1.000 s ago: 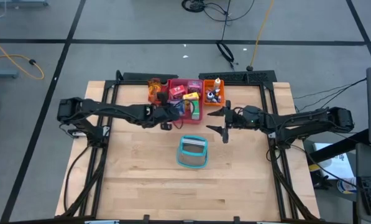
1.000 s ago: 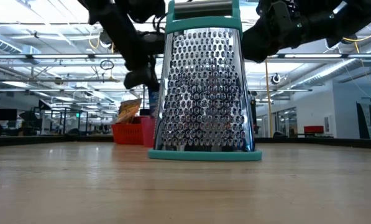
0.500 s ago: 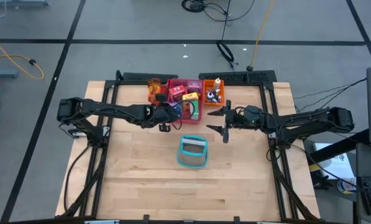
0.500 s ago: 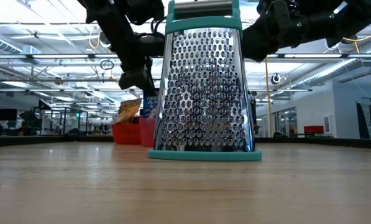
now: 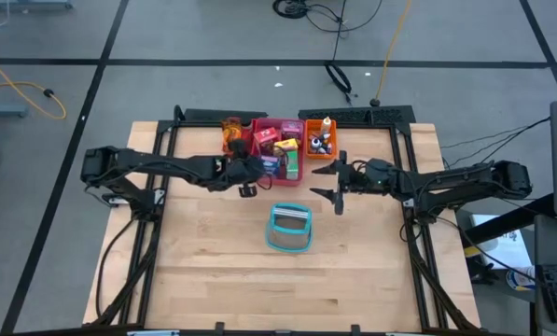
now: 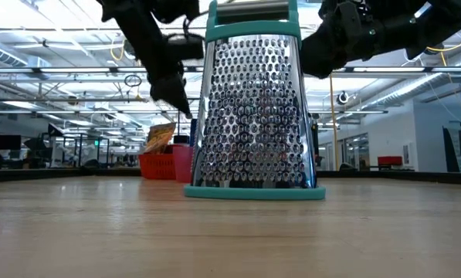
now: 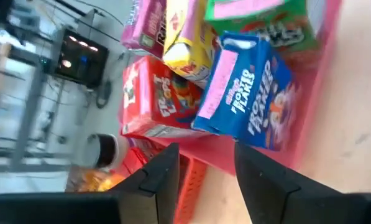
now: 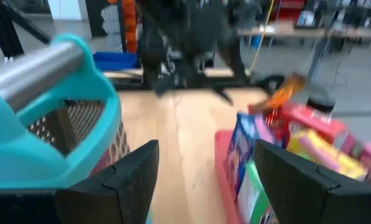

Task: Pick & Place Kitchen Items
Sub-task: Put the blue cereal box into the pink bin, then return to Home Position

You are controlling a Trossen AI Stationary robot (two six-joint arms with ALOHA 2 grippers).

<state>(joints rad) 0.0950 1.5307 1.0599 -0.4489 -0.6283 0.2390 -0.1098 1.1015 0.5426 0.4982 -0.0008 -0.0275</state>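
A blue carton (image 7: 247, 99) lies tilted in the pink tray (image 7: 319, 74), leaning on a red carton (image 7: 157, 99) beside yellow, pink and green cartons. In the high view the blue carton (image 5: 272, 166) sits at the near end of the pink tray (image 5: 300, 174). My left gripper (image 7: 205, 152) hovers open just short of it, slanting down, at the tray's near left corner (image 5: 255, 179). My right gripper (image 5: 338, 183) waits open and level right of the tray, nothing between its fingers (image 8: 216, 171).
A teal-framed metal grater (image 5: 289, 229) stands upright on the wood in the table's middle, near side of both grippers (image 6: 253, 108). An orange tray (image 5: 321, 149) with a small bottle sits right of the pink tray. A red tray (image 6: 159, 164) holding an orange packet sits to its left.
My left gripper has opened and let go of the blue carton, rolling a little about its own axis while staying in place. The carton has dropped from below the fingers into the pink tray.
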